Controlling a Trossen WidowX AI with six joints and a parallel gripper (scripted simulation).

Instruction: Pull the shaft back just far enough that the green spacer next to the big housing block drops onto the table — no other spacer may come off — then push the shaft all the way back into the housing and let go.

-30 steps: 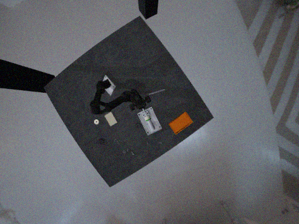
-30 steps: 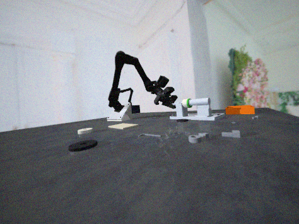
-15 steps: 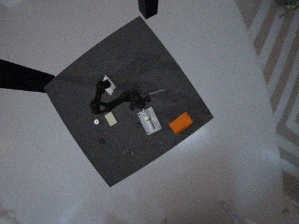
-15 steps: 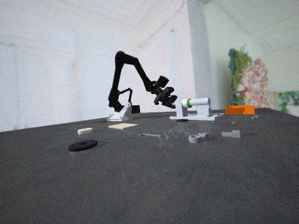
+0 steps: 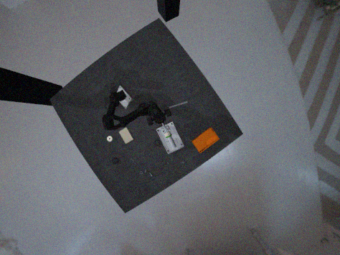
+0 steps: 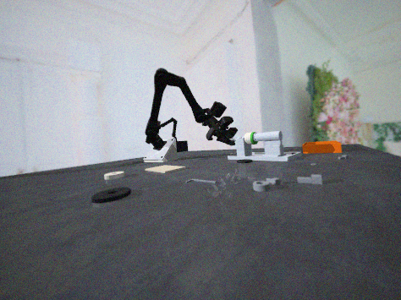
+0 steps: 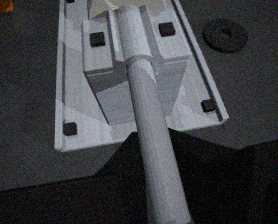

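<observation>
Prob. home-type rm, exact kind unclear: pale panelled wall (image 6: 55, 118) at L, pink-flowered plant (image 6: 340, 106) at R of ext. view; striped floor area (image 5: 305, 61) upper R in top view.

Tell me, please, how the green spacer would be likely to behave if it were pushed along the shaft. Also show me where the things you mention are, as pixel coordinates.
The green spacer (image 5: 168, 136) (image 6: 253, 138) looks like a thin, upright ring, so it would probably slide rather than bend. Its round rim suggests it might roll if it landed on edge. A pale spacer (image 6: 248, 138) sits beside it and could move too.
</observation>
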